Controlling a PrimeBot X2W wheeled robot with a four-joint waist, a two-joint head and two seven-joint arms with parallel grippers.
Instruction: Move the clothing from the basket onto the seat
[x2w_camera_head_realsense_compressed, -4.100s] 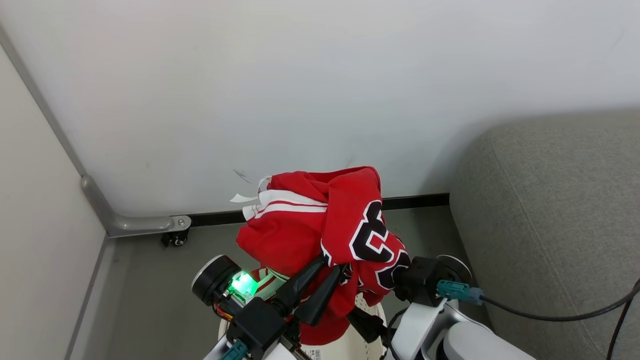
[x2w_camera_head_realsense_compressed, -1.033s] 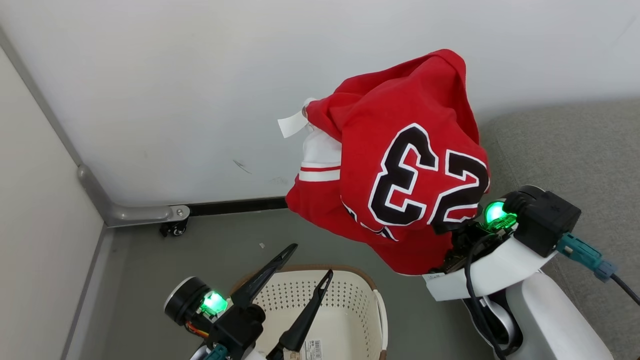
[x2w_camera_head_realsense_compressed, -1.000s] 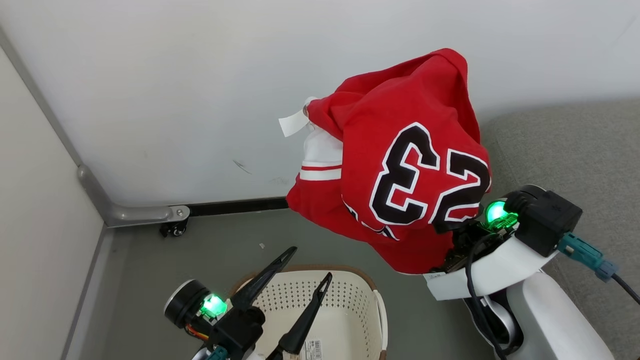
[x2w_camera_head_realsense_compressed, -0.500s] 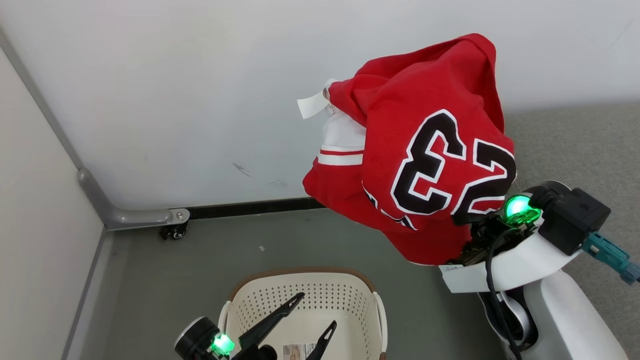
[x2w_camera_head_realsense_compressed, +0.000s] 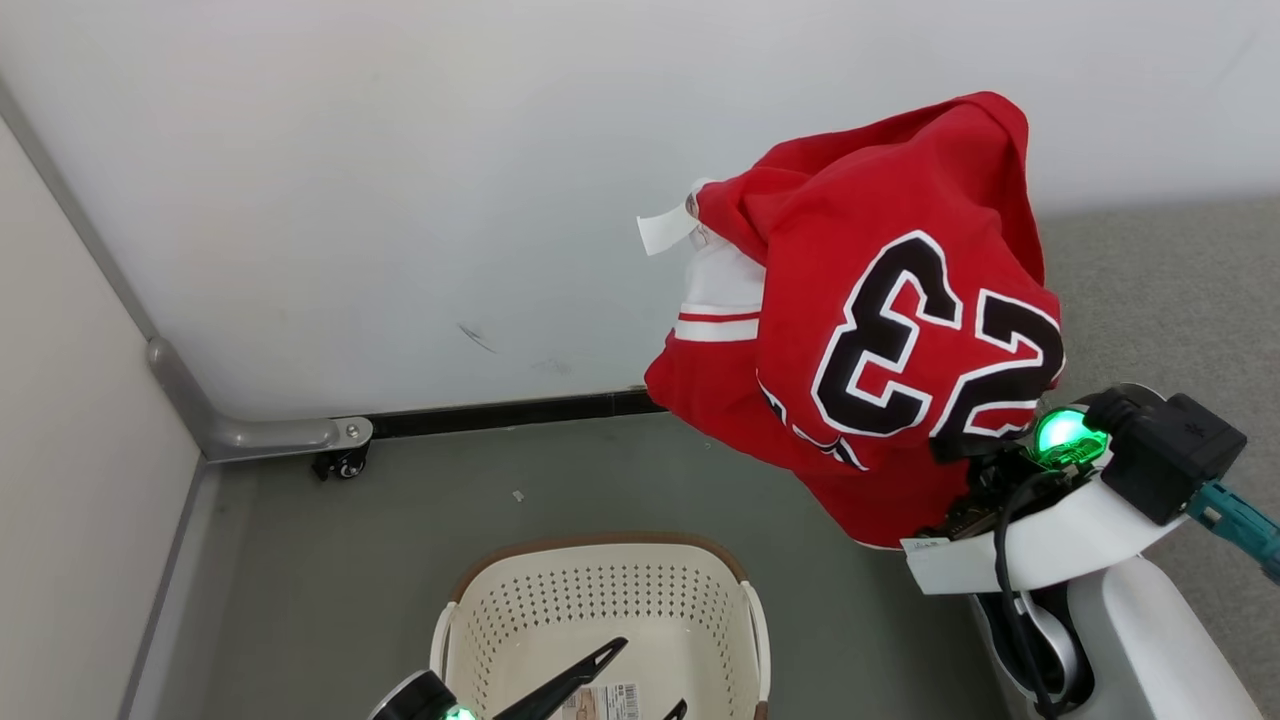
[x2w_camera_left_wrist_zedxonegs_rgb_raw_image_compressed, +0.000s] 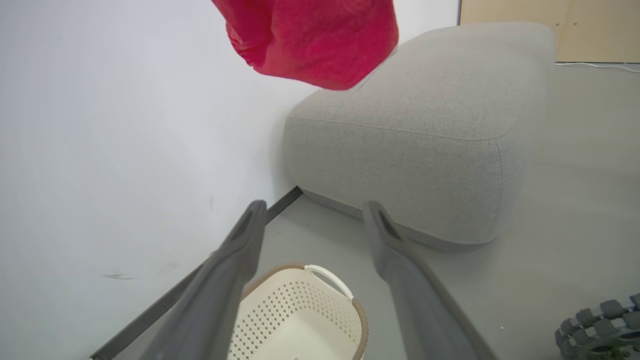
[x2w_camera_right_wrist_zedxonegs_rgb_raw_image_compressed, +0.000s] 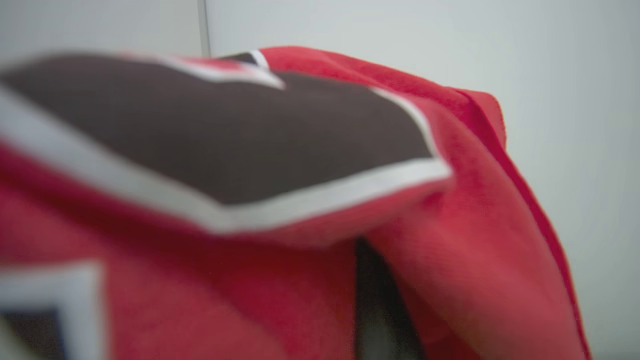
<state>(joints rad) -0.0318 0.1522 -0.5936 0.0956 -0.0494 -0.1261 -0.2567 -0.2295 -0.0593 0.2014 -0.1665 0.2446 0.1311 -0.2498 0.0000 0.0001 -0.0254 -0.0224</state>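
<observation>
The clothing (x2w_camera_head_realsense_compressed: 880, 310), a red jersey with a black 23, hangs bunched in the air in front of the wall, its white tag (x2w_camera_head_realsense_compressed: 665, 228) sticking out left. It drapes over my right gripper (x2w_camera_right_wrist_zedxonegs_rgb_raw_image_compressed: 374, 305), which is shut on it; the cloth hides most of the fingers. The seat (x2w_camera_head_realsense_compressed: 1160, 290) lies just right of the jersey, and in the left wrist view the clothing (x2w_camera_left_wrist_zedxonegs_rgb_raw_image_compressed: 315, 40) hangs above the near end of the seat (x2w_camera_left_wrist_zedxonegs_rgb_raw_image_compressed: 415, 135). The basket (x2w_camera_head_realsense_compressed: 600, 548) stands on the floor below, with no clothes in the part shown. My left gripper (x2w_camera_left_wrist_zedxonegs_rgb_raw_image_compressed: 314, 210) is open over the basket (x2w_camera_left_wrist_zedxonegs_rgb_raw_image_compressed: 327, 274).
A white wall runs close behind the basket and the seat, with a dark baseboard. A grey metal bracket with a caster (x2w_camera_head_realsense_compressed: 340, 448) sits at the left corner. A teal cable plug (x2w_camera_head_realsense_compressed: 1235, 520) juts from my right wrist. A tyre (x2w_camera_left_wrist_zedxonegs_rgb_raw_image_compressed: 595, 320) shows on the floor.
The jersey, held by my right gripper, has moved right toward the seat. My left gripper, now open, has drawn back toward the bottom edge of the head view.
</observation>
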